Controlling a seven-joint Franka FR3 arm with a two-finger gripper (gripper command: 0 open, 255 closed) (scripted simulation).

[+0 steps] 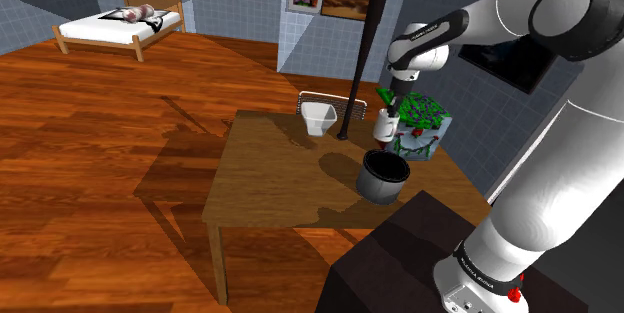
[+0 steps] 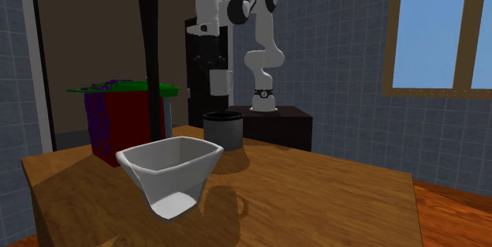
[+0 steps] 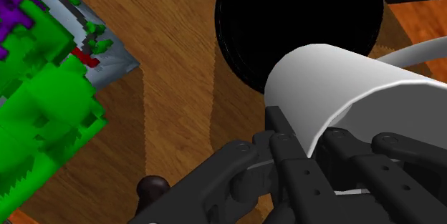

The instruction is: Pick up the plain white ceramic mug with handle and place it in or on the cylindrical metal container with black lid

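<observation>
Shoulder view was evenly lit, moderately bright. The table threw a broad soft shadow on the floor toward 9 o'clock; the container did likewise onto the tabletop. Second exterior view was dimmer; the window at 2 o'clock was brightest. Wrist view: mug shaded white to grey, shadow edges were jagged. All three were sharp to the edges.

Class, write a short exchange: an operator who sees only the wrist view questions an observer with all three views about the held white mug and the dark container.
Operator: The black end effector clasps the plain white cylindrical mug. Is it clear of the dark grey cylindrical container?
Observer: Yes; the second exterior view shows it in the air above the container, with a gap between.
Operator: What on the brown wooden table do I miss?
Observer: A white angular bowl, apart from the container.
</observation>
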